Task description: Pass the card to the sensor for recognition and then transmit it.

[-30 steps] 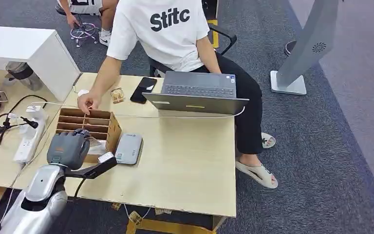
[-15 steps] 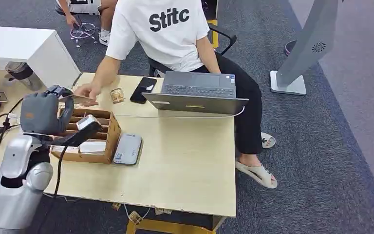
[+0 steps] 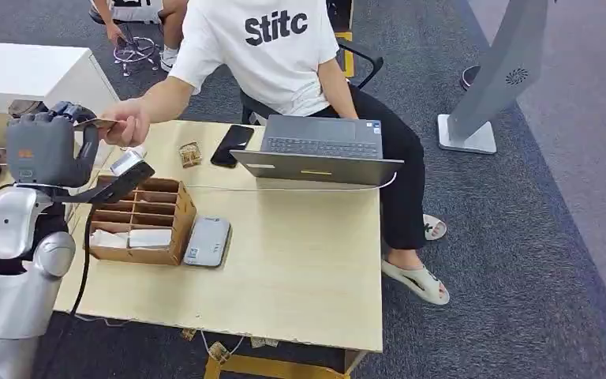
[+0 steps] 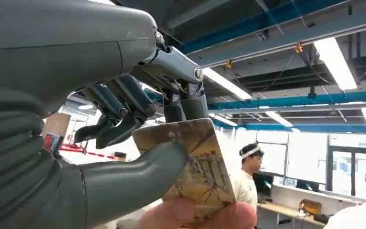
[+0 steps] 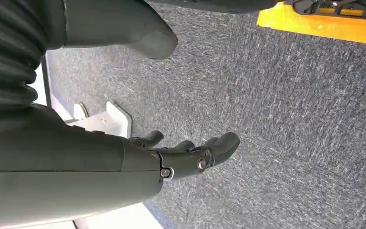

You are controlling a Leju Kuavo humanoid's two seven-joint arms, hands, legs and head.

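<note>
Cardboard organizer (image 3: 144, 221) is holding white papers; left hand (image 3: 46, 150) and person's hand (image 3: 129, 121) are gripping card (image 4: 198, 167); right hand (image 5: 190, 155) is hanging released.

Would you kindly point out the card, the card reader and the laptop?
card (image 4: 200, 164), left wrist view, middle of its printed face.
card reader (image 3: 207, 241), head view, centre of its top.
laptop (image 3: 323, 138), head view, on its keyboard.

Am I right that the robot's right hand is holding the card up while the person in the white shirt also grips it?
Not quite: the left hand holds the card, as the left wrist view shows. The person's hand does grip it too.
</note>
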